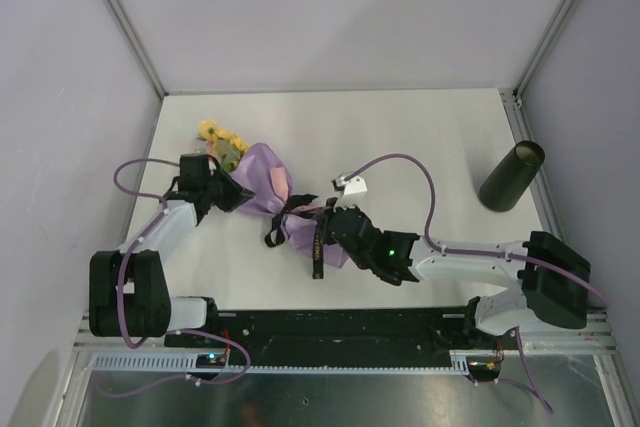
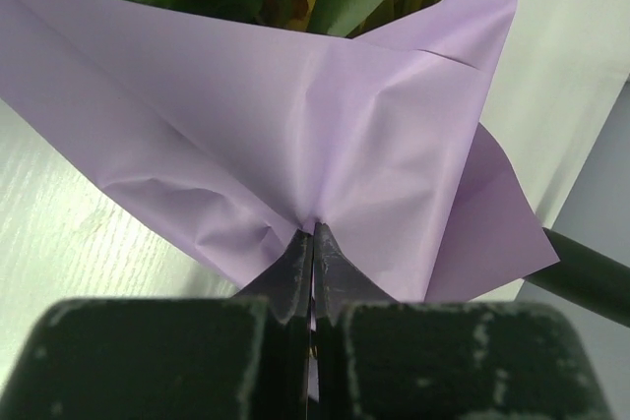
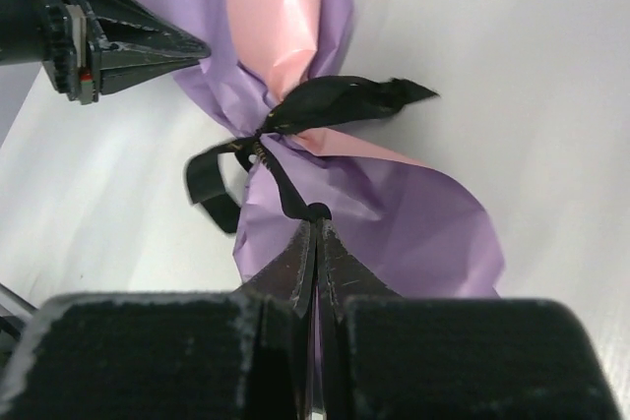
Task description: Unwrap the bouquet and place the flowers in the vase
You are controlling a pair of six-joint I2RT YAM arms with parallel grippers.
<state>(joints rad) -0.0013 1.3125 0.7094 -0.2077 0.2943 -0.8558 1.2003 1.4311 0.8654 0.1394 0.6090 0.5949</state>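
Bouquet (image 1: 272,195): lying left-centre on worktop (image 1: 400,132), lilac wrap (image 2: 295,125) on, black ribbon (image 3: 335,100) knotted. Left end effector (image 2: 313,231) clamped on wrap; right end effector (image 3: 315,215) clamped on ribbon tail. Vase (image 1: 511,176) well apart, far right. Probably at untying; flowers (image 1: 220,137) not yet freed.

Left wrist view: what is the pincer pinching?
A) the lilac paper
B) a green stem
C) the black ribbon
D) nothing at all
A: the left pincer is shut on a puckered fold of the lilac paper.
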